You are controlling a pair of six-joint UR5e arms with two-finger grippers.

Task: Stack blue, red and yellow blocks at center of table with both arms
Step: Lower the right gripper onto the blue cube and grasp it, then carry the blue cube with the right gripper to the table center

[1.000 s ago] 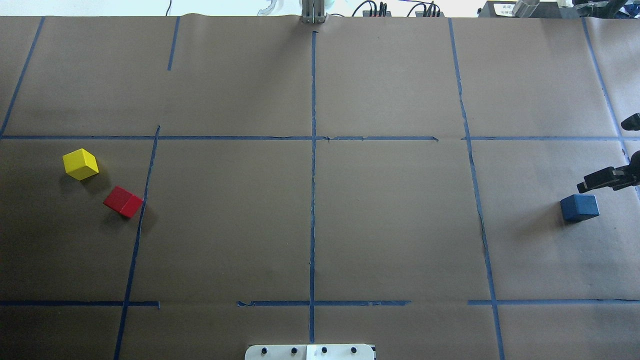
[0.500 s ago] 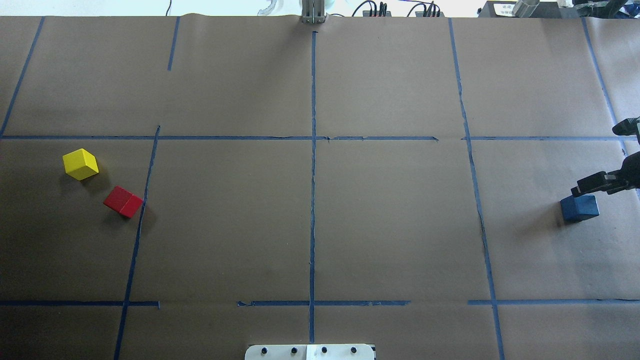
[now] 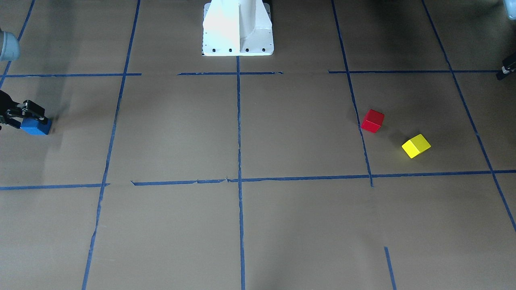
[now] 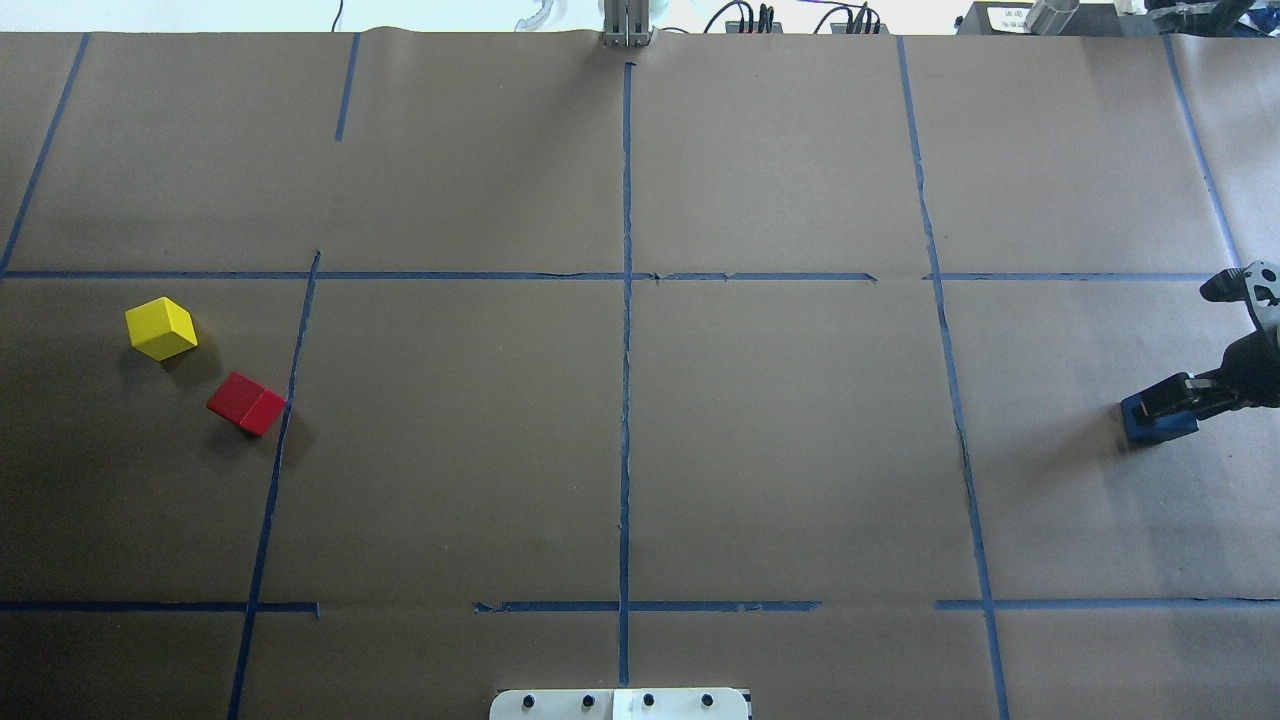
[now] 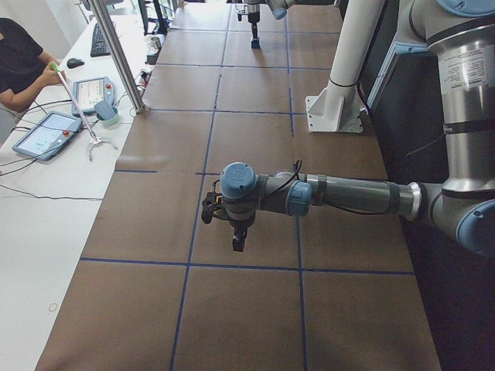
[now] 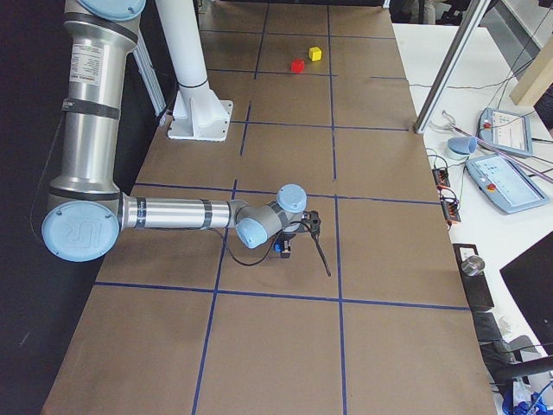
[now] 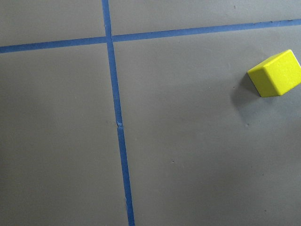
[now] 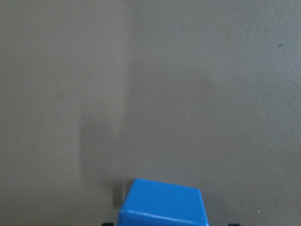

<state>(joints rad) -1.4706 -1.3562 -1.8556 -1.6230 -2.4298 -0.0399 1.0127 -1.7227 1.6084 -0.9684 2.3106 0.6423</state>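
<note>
The blue block lies at the table's far right and also shows in the front view. My right gripper is low over it, open, with the jaws on either side of it. In the right wrist view the block fills the bottom middle, and only dark fingertip corners show beside it. The red block and the yellow block lie close together at the far left. My left gripper hovers high over the table, off to the side of the yellow block. I cannot tell whether it is open or shut.
Blue tape lines divide the brown paper table into a grid, with the centre line crossing at mid-table. The white robot base stands at the near edge. An operator and tablets sit beyond the far side.
My right gripper has moved left and down, from beside the blue block to over it. The blocks have not moved.
</note>
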